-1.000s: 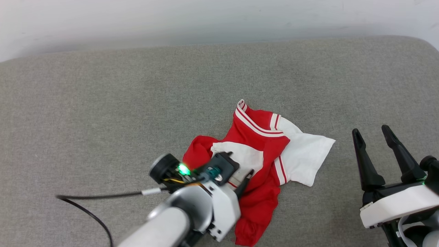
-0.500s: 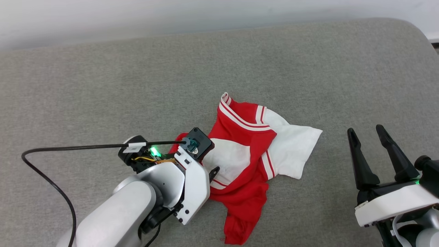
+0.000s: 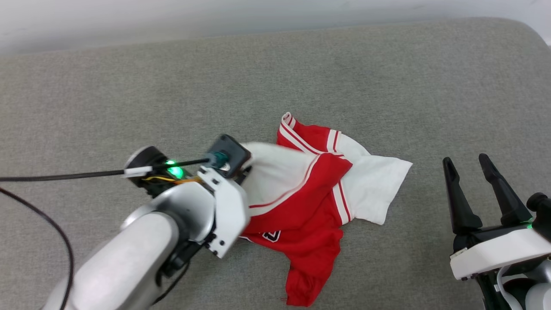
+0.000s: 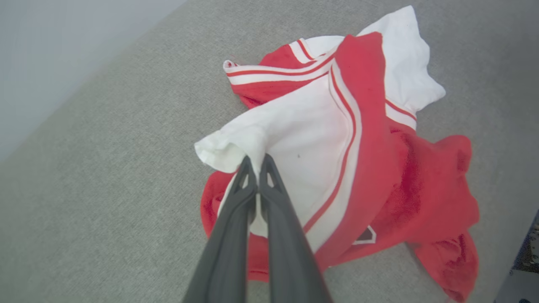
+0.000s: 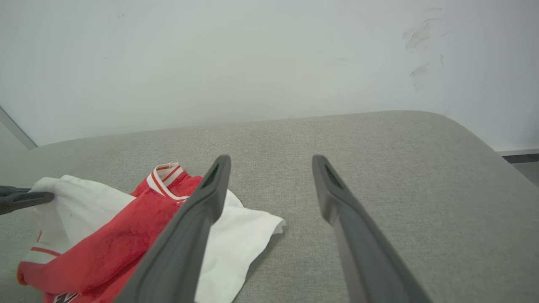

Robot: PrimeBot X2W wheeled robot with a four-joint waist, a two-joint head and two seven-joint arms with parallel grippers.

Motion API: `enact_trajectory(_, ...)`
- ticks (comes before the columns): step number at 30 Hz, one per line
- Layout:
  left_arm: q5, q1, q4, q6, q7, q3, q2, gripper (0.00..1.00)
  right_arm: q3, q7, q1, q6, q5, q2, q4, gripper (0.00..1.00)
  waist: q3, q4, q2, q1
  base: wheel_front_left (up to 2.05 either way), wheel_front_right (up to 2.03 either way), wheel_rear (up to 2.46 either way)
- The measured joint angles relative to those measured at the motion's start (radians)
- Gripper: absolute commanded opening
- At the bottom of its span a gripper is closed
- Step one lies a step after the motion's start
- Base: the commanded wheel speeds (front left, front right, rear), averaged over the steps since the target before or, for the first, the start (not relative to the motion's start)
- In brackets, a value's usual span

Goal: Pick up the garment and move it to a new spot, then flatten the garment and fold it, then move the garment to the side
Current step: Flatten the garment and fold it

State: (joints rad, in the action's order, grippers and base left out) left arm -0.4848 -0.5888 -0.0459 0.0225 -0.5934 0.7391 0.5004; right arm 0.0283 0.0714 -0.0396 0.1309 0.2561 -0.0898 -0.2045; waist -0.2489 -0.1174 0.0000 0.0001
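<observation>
garment (image 3: 310, 202) lettering (image 3: 271, 236) — mostly folded under

I logged a grey, woven-fabric padded surface (image 3: 387, 77). Its far right corner was rounded and its far edge met a pale wall (image 3: 258, 17). On it lay the red-and-white garment (image 3: 318, 202), crumpled, right of centre. One white sleeve lay flat toward the right and a red end trailed toward the near edge. The other white sleeve stood raised off the fabric.

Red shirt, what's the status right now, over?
Left gripper shut on a white sleeve of the garment. Right gripper open, empty, apart from it. Garment crumpled on the grey cushion. No obstacle seen.
</observation>
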Motion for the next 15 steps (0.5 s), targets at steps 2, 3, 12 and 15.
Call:
enact_trajectory(2,0.009,0.014,-0.019,-0.043,0.019,-0.031,0.022,0.0,0.006,0.001,0.0,0.0,0.0,-0.001,0.0,1.0,0.002,0.01,0.0,0.0,0.0,0.0,0.0)
enact_trajectory(3,0.009,0.031,-0.028,-0.068,0.03,-0.052,0.036,0.0,0.009,0.001,0.0,0.0,0.0,-0.001,-0.001,1.0,0.002,0.016,0.0,0.0,0.0,0.0,0.0)
enact_trajectory(12,-0.042,0.275,-0.068,-0.318,0.144,-0.251,0.121,0.0,0.02,0.014,0.001,0.0,0.005,-0.01,-0.005,1.0,0.001,0.061,0.0,0.0,0.0,0.0,0.0)
enact_trajectory(15,-0.094,0.373,-0.044,-0.358,0.196,-0.304,0.115,0.0,0.021,0.019,0.001,0.0,0.007,-0.015,-0.005,1.0,-0.002,0.067,0.0,0.0,0.0,0.0,0.0)
